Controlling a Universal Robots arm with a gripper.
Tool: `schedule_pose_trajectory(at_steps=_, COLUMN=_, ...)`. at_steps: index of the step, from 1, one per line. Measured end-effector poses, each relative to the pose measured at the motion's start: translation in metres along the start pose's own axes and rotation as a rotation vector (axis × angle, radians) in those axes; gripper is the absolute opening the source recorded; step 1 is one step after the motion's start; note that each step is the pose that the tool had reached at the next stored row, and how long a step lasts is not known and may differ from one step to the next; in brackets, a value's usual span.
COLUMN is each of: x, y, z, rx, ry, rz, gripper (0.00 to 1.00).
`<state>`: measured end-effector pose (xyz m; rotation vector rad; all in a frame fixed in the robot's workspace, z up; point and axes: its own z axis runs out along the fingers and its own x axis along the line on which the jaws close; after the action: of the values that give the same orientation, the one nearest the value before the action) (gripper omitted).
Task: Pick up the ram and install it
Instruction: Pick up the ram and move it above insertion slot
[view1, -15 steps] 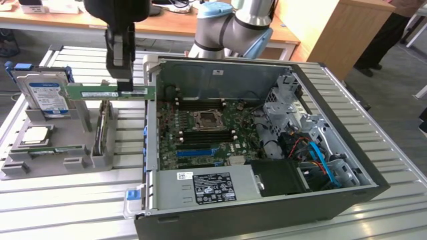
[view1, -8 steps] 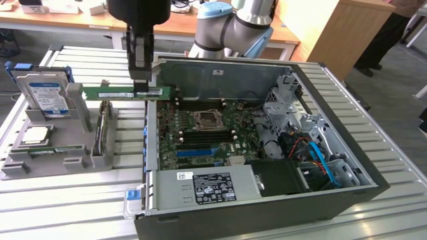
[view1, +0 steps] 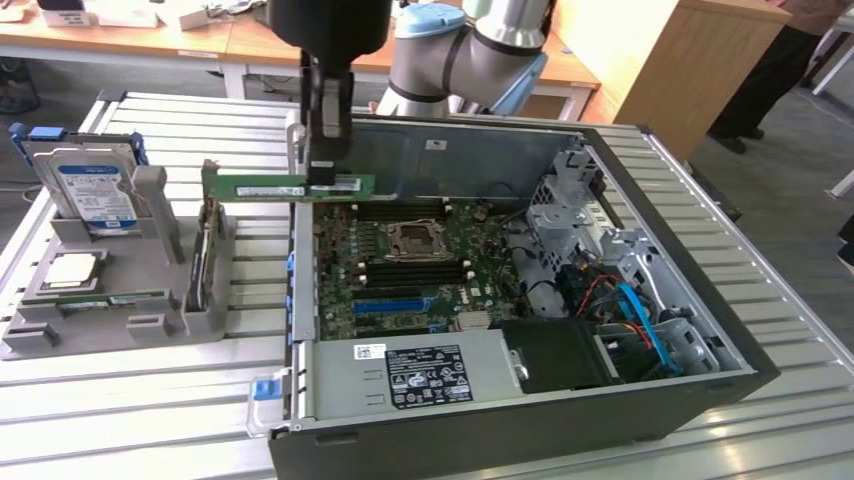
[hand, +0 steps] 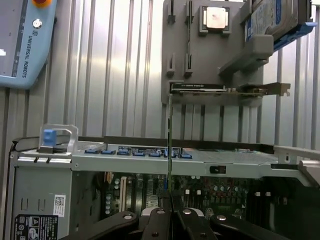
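- Step in hand: carrying. Pick-up is complete. The ram hangs in the air with its long edge level, upper left of centre in the exterior view, straddling the left wall of the open computer case. It is not seated.
- End effector state: pinching the ram by its upper edge, toward the end over the case. In the wrist view the ram appears edge-on, a thin line running out from the end effector.
- Requirement, as I judge it: installation calls for the stick to be parallel to a black memory slot beside the processor socket, and for a straight, square descent.
- Obstructions: the case wall lies below the stick. An expansion card stands upright in the grey fixture, just beside it.
- Surroundings: the hard drive and processor chip sit in the fixture on the slatted surface, at the left of the frame, clear of the carrying path.
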<state>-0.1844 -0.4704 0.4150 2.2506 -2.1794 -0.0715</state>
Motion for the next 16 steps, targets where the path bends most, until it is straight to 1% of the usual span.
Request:
schedule_pose_trajectory(at_steps=7, x=0.002, y=-0.0288, z=-0.0012, rx=-0.0006, ry=-0.0001, rz=0.000, gripper=0.12)
schedule_pose_trajectory(at_steps=16, x=0.004, y=-0.0624, z=-0.0025, rx=-0.0014, ry=-0.0002, rz=0.000, gripper=0.12)
